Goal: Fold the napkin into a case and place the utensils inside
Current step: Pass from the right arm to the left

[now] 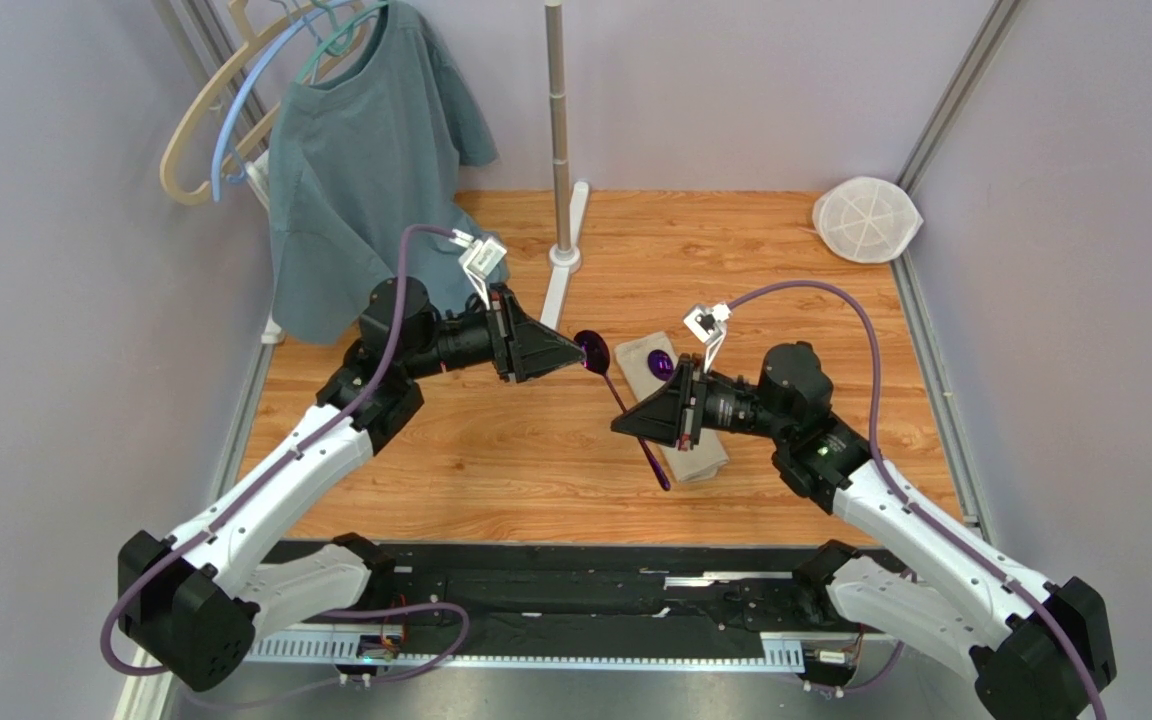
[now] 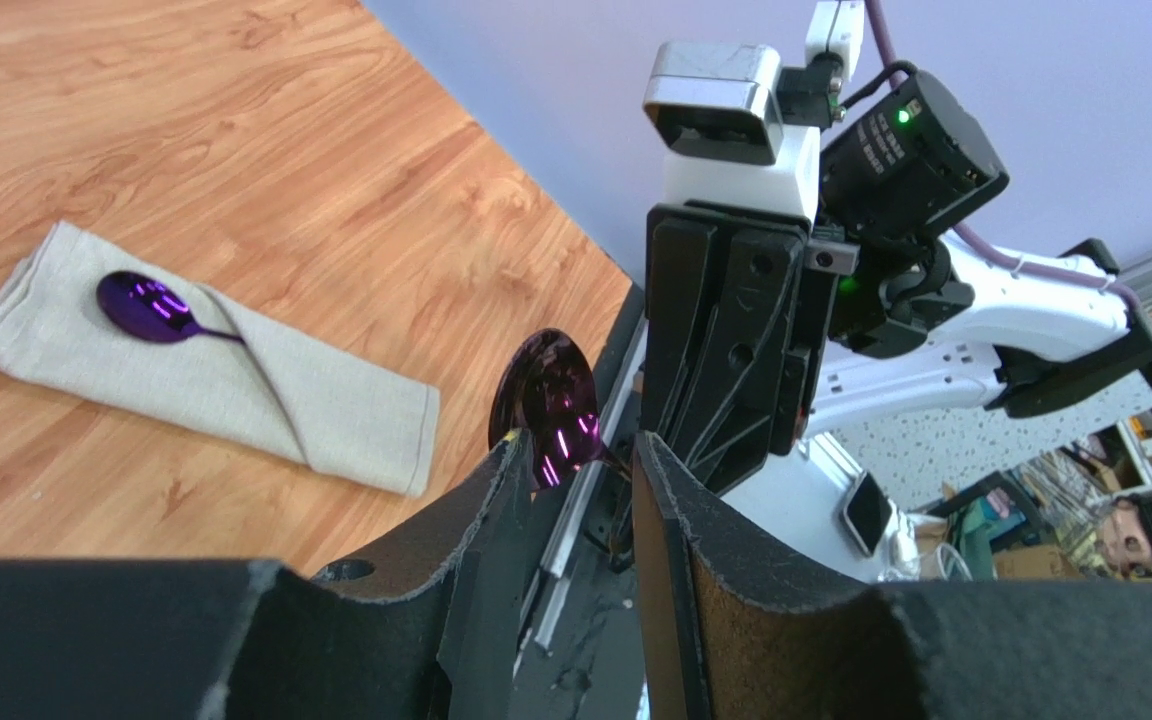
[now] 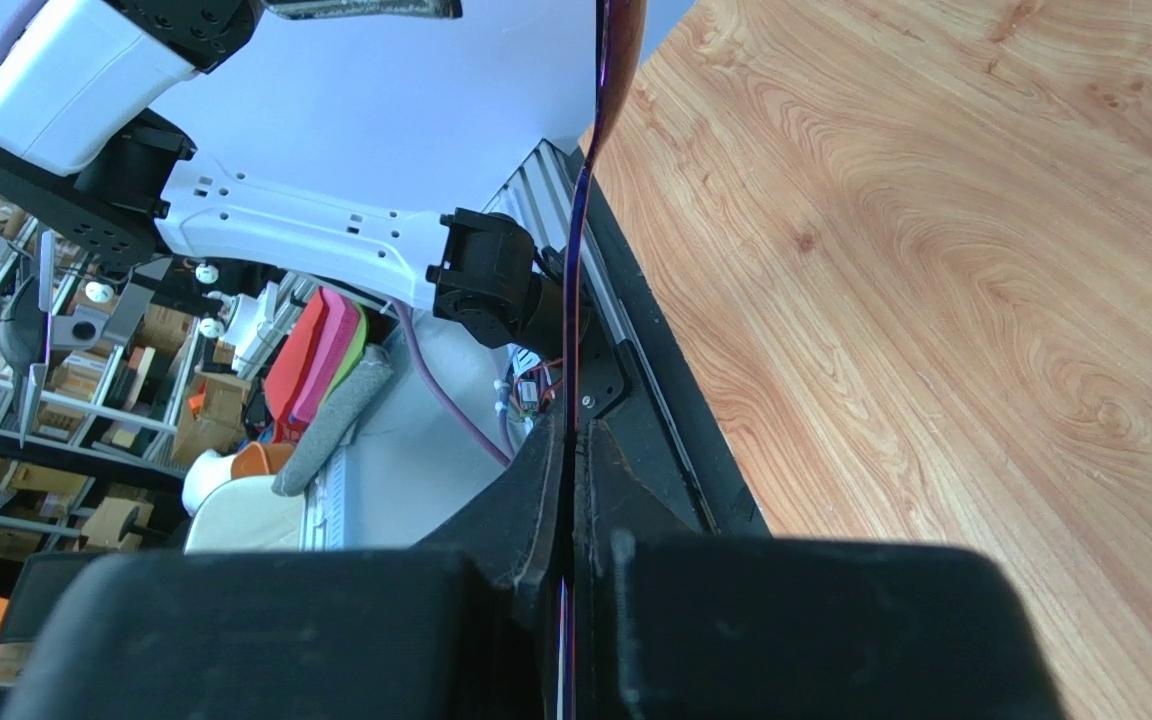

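The case [image 1: 699, 456], a folded beige napkin, lies on the wooden table, mostly under my right gripper [image 1: 630, 425]. One purple spoon [image 1: 660, 363] is tucked in it with its bowl showing; the left wrist view shows the case [image 2: 222, 383] and this spoon [image 2: 147, 305] clearly. My right gripper [image 3: 573, 450] is shut on the thin handle of the second spoon [image 3: 582, 225] and holds it above the table. That spoon's bowl [image 1: 591, 353] sits at the tips of my left gripper [image 1: 576, 356]. My left gripper [image 2: 579, 443] has a gap between its jaws, and the bowl [image 2: 549, 405] lies just beyond its left fingertip.
A grey-green T-shirt [image 1: 364, 150] hangs with several hangers [image 1: 214, 113] at the back left. A metal pole on a stand [image 1: 557, 135] rises at the back centre. A white mesh disc [image 1: 865, 218] lies at the back right. The black base rail [image 1: 567, 578] runs along the near edge.
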